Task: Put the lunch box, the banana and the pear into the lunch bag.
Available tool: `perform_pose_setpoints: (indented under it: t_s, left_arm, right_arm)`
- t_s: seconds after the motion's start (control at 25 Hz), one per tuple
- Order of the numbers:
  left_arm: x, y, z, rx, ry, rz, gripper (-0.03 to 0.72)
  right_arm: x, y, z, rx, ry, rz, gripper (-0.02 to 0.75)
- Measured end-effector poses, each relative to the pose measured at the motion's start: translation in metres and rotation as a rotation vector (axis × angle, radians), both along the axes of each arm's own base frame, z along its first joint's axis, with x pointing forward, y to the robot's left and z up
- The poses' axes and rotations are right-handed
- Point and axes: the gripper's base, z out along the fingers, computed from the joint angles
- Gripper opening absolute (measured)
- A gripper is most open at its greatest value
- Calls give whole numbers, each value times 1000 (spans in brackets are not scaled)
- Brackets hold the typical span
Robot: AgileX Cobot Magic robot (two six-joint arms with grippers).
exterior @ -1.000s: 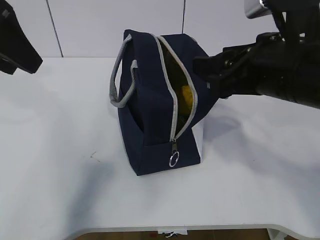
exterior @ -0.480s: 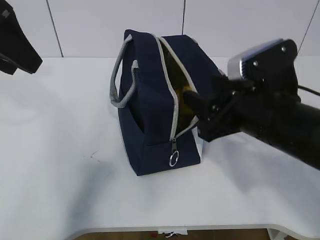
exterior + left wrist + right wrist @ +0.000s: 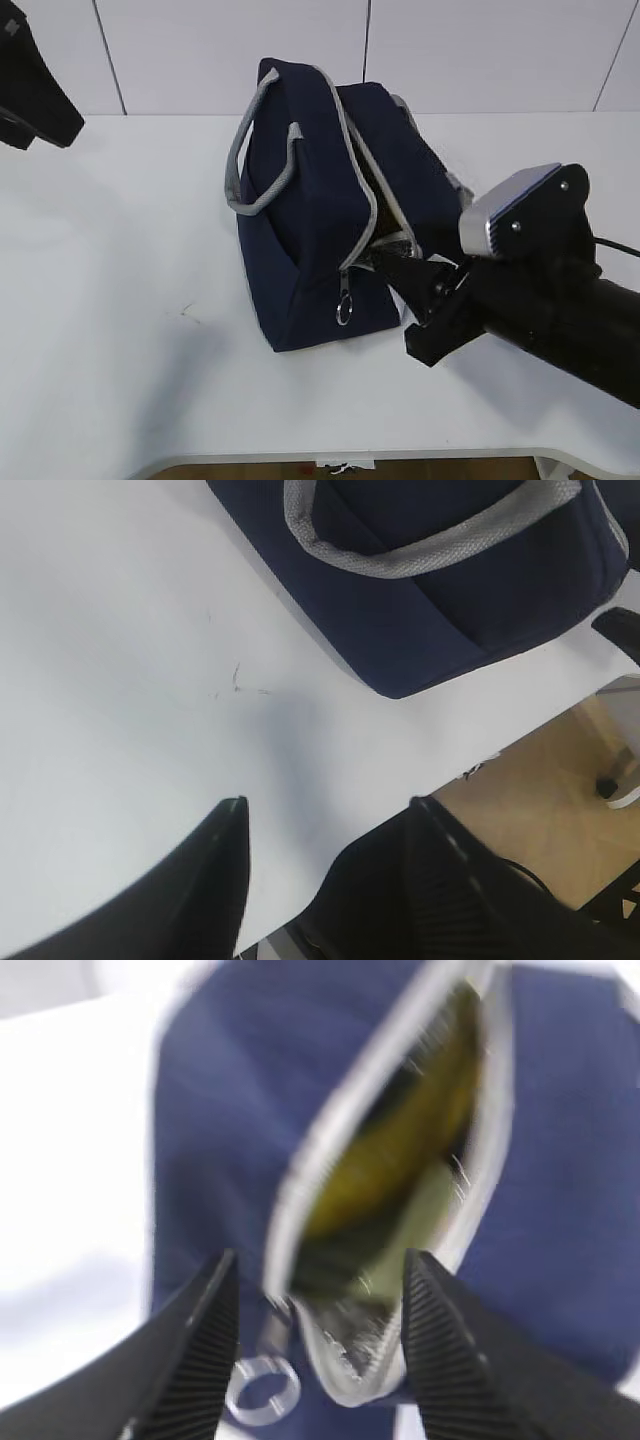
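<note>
The navy lunch bag (image 3: 310,210) stands mid-table, its upper part leaning right, its grey zipper (image 3: 362,190) open. My right gripper (image 3: 388,264) has closed on the bag's edge, low at the bag's front end. In the right wrist view its fingers (image 3: 205,1340) straddle the bottom end of the zipper opening (image 3: 390,1160), with the metal ring pull (image 3: 262,1390) just left of centre. Inside the bag I see a long, blurred yellow shape (image 3: 400,1150), seemingly the banana, and a pale green patch (image 3: 425,1210), perhaps the lunch box lid. The pear is hidden. My left gripper (image 3: 325,815) is open and empty over bare table.
The left arm (image 3: 30,90) hangs at the far left, away from the bag. The grey rope handles (image 3: 245,160) stick out on the bag's left side. The table's front edge (image 3: 520,735) and the floor beyond show in the left wrist view.
My right arm swung down from the bag's right side to the zipper's front end. The bag's top shifted right and its opening looks narrower. The left arm has not moved.
</note>
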Motion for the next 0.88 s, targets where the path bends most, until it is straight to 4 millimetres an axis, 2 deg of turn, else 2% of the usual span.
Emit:
perform_pose_setpoints:
  t_s: [0.28, 0.48, 0.56, 0.76, 0.88]
  left_arm:
    - [0, 0, 0, -3, 3, 5, 383]
    - [0, 0, 0, -6, 4, 6, 377]
    - [0, 0, 0, -6, 4, 6, 375]
    - [0, 0, 0, -6, 5, 8, 372]
    - [0, 0, 0, -6, 5, 8, 372]
  right_arm:
    - [-10, 1, 32, 75, -160, 65, 407]
    - [-22, -3, 50, 53, -210, 104, 405]
    - [-28, -4, 49, 20, -200, 126, 404]
    - [-38, -9, 30, -41, -115, 147, 403]
    - [-37, -9, 18, -49, -53, 143, 403]
